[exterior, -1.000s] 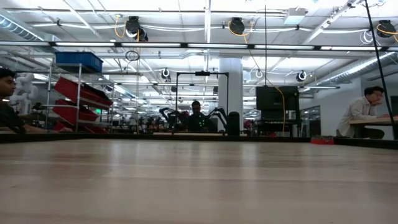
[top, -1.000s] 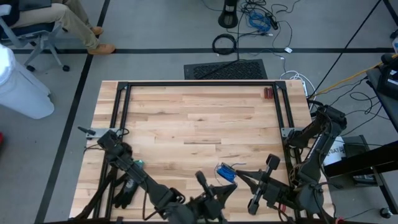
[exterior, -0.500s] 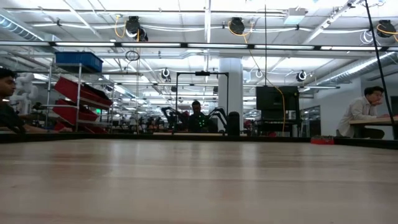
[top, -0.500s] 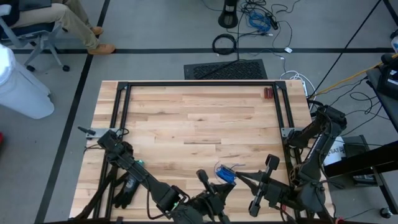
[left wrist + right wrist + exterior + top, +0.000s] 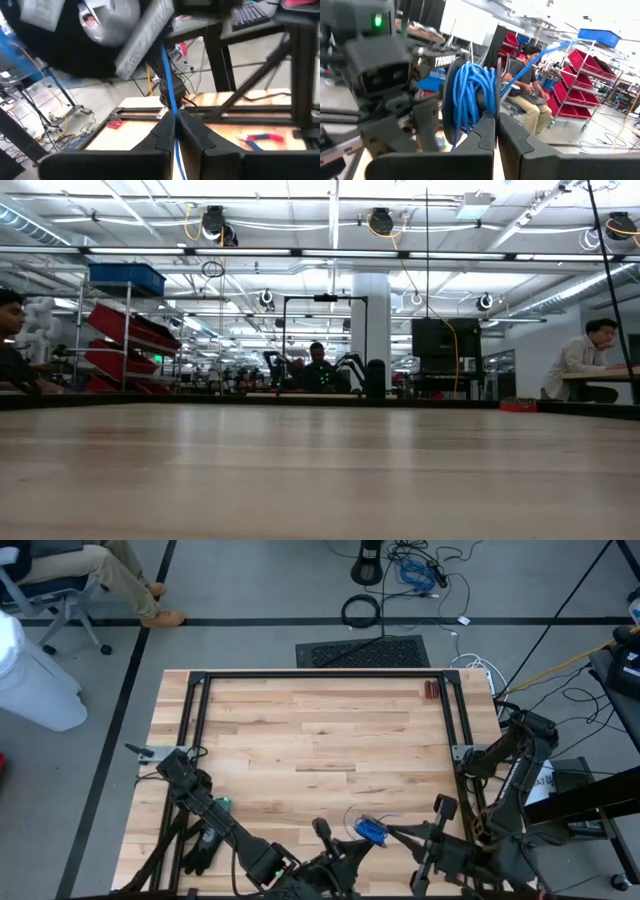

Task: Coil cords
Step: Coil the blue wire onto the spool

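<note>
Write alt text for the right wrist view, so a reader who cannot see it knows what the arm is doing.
The right tool is shut on the rim of a spool of thin blue cord, with one strand running away from it. The other arm's dark body looms close beside it, and a seated person and red bins show in the room behind.

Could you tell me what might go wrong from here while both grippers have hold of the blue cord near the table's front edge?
1. The right gripper pinches only the rim of the blue cord's spool, so loops could slip off and unwind.
2. The left gripper holds just a thin strand, which could pull free under tension.
3. Both work at the table front edge, so a dropped spool might fall off.
</note>
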`<state>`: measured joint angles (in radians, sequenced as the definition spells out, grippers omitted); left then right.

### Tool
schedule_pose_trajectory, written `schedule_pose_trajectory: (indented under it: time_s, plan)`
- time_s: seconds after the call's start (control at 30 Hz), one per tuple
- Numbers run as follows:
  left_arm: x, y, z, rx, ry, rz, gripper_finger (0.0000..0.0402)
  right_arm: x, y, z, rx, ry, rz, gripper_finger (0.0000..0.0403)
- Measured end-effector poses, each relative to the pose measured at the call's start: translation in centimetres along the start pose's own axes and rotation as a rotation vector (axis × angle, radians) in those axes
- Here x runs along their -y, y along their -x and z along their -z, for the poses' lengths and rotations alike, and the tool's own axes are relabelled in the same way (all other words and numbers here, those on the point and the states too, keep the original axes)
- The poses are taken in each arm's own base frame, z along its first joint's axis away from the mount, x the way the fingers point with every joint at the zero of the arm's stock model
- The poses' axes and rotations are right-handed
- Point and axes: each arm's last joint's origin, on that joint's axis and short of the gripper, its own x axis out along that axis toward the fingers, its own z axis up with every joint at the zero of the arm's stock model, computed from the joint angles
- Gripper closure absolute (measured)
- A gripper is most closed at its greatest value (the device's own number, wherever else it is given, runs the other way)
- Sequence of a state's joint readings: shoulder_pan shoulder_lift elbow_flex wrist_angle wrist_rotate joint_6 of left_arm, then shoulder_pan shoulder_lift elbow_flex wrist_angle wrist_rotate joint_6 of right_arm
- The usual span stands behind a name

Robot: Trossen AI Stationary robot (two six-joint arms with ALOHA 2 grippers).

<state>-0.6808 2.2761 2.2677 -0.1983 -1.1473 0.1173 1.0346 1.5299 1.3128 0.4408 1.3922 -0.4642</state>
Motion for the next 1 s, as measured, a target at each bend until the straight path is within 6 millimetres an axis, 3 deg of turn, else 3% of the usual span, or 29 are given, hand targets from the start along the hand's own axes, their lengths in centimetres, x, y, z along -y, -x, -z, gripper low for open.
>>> schedule_pose_trajectory:
  time_s: [0.3,0.67,0.87,1.0]
  plan:
    - [1.3,2.1,0.2,0.007,-0.03,0.128,0.0345,0.0,1.3,-0.6,0.02,-0.016,-0.037,0.0403]
    - [3.4,5.5,0.5,0.027,0.006,0.297,0.0343,-0.1,3.3,-1.1,0.045,-0.025,-0.093,0.0403]
    - [4.0,5.6,0.8,0.051,0.108,0.326,0.0343,-0.2,3.3,-1.1,0.051,-0.023,-0.102,0.0403]
    - [4.3,4.8,0.9,0.096,0.105,0.469,0.0342,-0.3,3.4,-1.2,0.079,-0.027,-0.145,0.0403]
